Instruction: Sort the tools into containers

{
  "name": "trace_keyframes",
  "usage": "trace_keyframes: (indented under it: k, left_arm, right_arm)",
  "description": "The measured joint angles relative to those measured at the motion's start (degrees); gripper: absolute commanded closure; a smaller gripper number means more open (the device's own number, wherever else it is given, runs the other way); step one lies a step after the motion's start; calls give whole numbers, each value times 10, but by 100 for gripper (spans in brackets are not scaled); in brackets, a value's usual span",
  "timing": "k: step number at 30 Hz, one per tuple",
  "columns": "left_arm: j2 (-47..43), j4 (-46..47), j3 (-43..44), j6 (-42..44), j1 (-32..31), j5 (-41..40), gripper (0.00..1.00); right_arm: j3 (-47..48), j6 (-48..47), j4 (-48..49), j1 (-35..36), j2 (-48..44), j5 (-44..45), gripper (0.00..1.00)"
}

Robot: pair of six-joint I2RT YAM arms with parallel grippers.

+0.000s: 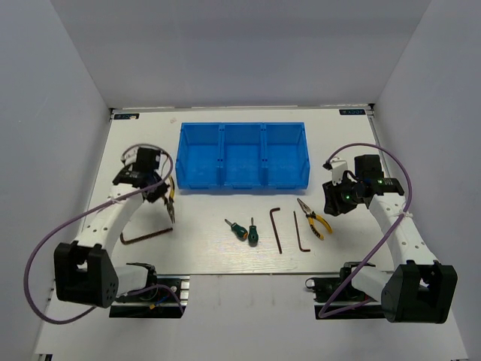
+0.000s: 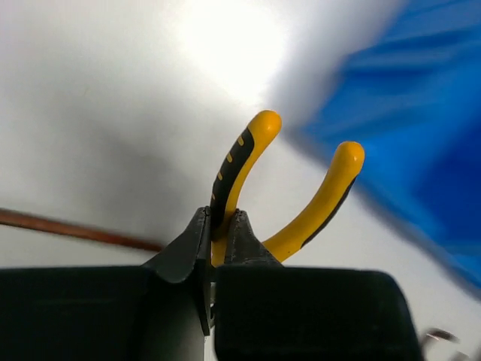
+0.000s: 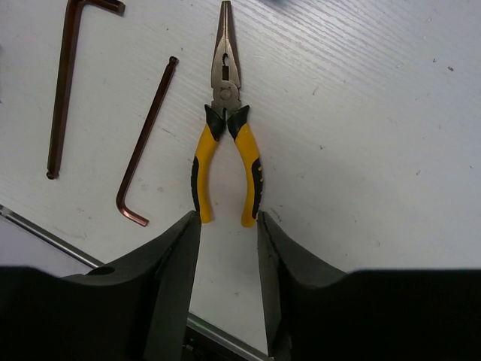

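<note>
My left gripper (image 1: pixel 161 193) is shut on one handle of yellow-handled pliers (image 1: pixel 171 208), which hang nose down above the table left of the blue three-compartment bin (image 1: pixel 243 126). In the left wrist view my gripper (image 2: pixel 218 218) pinches that handle, and the pliers (image 2: pixel 325 197) spread open in front of the blurred bin (image 2: pixel 428 143). My right gripper (image 1: pixel 331 203) is open above the second pliers (image 1: pixel 315 219). In the right wrist view my gripper (image 3: pixel 228 222) frames the handle ends of these pliers (image 3: pixel 225 139). Two green-handled screwdrivers (image 1: pixel 234 229) (image 1: pixel 253 235) and two hex keys (image 1: pixel 276 230) (image 1: pixel 301 234) lie in front.
A third hex key (image 1: pixel 144 235) lies on the table below the left gripper and shows as a brown blur in the left wrist view (image 2: pixel 75 229). Two hex keys (image 3: pixel 64 83) (image 3: pixel 146 143) lie left of the pliers. The table's near edge is just behind the right gripper.
</note>
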Motion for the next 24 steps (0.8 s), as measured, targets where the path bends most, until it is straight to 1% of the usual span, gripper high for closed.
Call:
trace_keyframes:
  k: [1, 2, 4, 7, 8, 11, 15, 18, 19, 20, 21, 23, 24]
  left_arm:
    - [-9, -6, 31, 13, 0, 6, 100]
    - [-12, -5, 63, 27, 0, 11, 100]
    - [-12, 17, 121, 53, 0, 34, 100]
    - [2, 61, 166, 78, 0, 77, 100]
    - [18, 72, 180, 83, 0, 90, 100]
    - [103, 117, 238, 95, -3, 127, 100]
    - [248, 166, 318, 100, -10, 153, 100]
    - [344, 167, 387, 111, -18, 162, 100]
    - [374, 163, 414, 115, -21, 164, 99]
    - [401, 159, 439, 118, -24, 165, 92]
    - [425, 154, 463, 123, -27, 165, 76]
    - [453, 148, 486, 130, -32, 161, 64]
    - [459, 144, 487, 134, -34, 160, 54]
  right_arm:
    - [0, 1, 0, 0, 0, 0, 60]
    - [0, 1, 0, 0, 0, -1, 60]
    - [0, 1, 0, 0, 0, -3, 62]
    - [0, 1, -1, 0, 0, -4, 65]
    - [0, 1, -1, 0, 1, -4, 70]
    - [0, 0, -1, 0, 7, -4, 75]
    - [0, 0, -1, 0, 16, -4, 75]
    - [0, -1, -1, 0, 19, -3, 75]
    - [0, -1, -1, 0, 19, -3, 75]
    - [0, -2, -1, 0, 19, -2, 74]
    - [0, -2, -1, 0, 19, -1, 66]
    - [0, -3, -1, 0, 20, 1, 54]
    - [0, -4, -1, 0, 20, 2, 49]
